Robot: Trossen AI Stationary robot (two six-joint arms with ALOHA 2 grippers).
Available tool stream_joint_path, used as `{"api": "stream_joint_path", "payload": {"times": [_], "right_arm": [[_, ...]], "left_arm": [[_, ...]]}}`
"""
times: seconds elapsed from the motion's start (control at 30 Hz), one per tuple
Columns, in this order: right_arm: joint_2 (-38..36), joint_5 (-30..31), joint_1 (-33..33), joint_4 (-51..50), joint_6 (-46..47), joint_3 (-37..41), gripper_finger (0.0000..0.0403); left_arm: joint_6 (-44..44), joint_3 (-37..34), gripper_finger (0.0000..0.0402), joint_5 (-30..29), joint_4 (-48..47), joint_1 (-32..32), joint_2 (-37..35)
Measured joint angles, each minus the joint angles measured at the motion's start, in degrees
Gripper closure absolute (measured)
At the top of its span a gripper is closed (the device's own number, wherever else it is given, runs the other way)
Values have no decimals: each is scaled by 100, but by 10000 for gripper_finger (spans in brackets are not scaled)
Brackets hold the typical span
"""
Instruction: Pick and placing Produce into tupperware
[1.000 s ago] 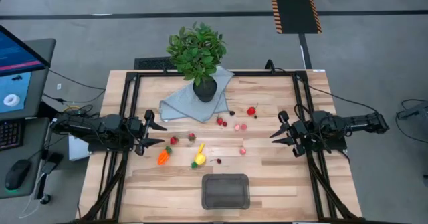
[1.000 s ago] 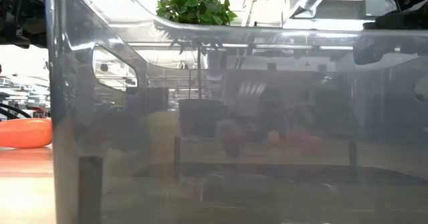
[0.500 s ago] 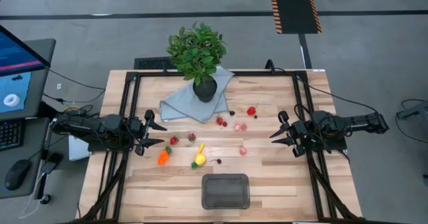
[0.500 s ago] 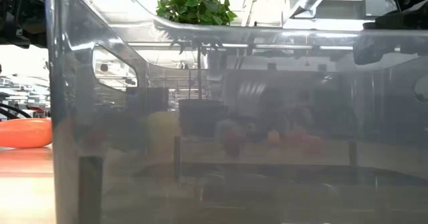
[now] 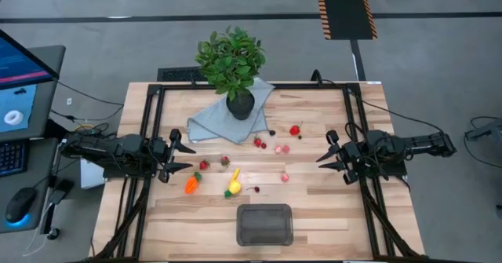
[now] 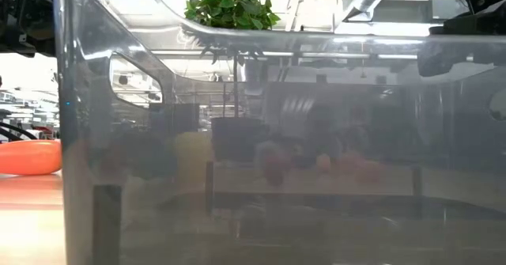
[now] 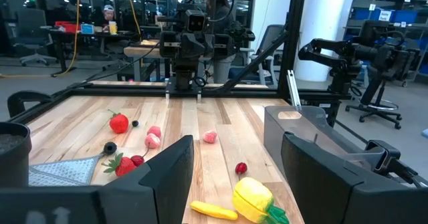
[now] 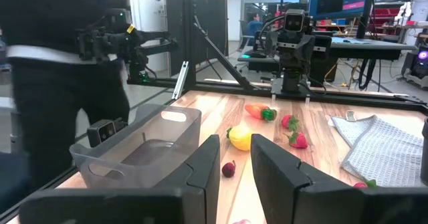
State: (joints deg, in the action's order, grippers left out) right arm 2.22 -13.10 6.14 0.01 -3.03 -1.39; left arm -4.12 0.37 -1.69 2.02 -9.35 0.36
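Pale wood table [image 5: 329,208] seen from above, carrying the clear tupperware [image 5: 265,224] at its near edge, empty. Lying loose beyond it: orange carrot [image 5: 192,184], yellow lemon [image 5: 233,188], strawberries [image 5: 294,129] and small berries, all outside the tub. Sitting behind them, a potted plant [image 5: 230,63] on a grey cloth [image 5: 216,122]. Hovering at the left edge, the left gripper [image 5: 177,155], fingers spread, holding nothing. Hovering at the right edge, the right gripper [image 5: 329,156], fingers parted, also empty.

Filling the low view, the tub's grey wall [image 6: 277,138], with the carrot [image 6: 30,156] showing beside it.

Looking out past parted left fingers [image 7: 170,174] at the lemon [image 7: 253,198].

Looking out past narrowly parted right fingers [image 8: 200,167] at the tub [image 8: 144,150] and lemon [image 8: 239,137].
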Motion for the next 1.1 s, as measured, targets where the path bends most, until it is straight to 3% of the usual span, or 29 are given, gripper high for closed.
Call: {"api": "stream_joint_path", "payload": {"times": [0.13, 0.2, 0.33, 0.43, 0.57, 0.63, 0.87, 1.1], "right_arm": [[-1, 1, -1, 0, 0, 0, 294], [0, -1, -1, 1, 1, 1, 294], [0, 1, 0, 1, 2, 2, 294], [-2, -1, 1, -1, 1, 1, 294], [-2, -1, 1, 0, 0, 0, 294], [-2, -1, 1, 1, 1, 1, 294], [-2, -1, 1, 1, 2, 1, 294], [-2, -2, 1, 0, 1, 0, 294]], "left_arm": [[6, -1, 188, -45, 3, -1, 1], [228, 0, 188, -519, 89, 1, 29], [1975, 1, 188, -3128, 344, 3, 385], [2752, 1, 188, -4894, 274, 5, 414], [2984, -1, 188, -6261, 161, 7, 411], [2955, -1, 188, -6388, 156, 6, 410], [2922, -1, 188, -5784, 135, 3, 411], [2911, 1, 188, -5748, 144, 3, 411]]}}
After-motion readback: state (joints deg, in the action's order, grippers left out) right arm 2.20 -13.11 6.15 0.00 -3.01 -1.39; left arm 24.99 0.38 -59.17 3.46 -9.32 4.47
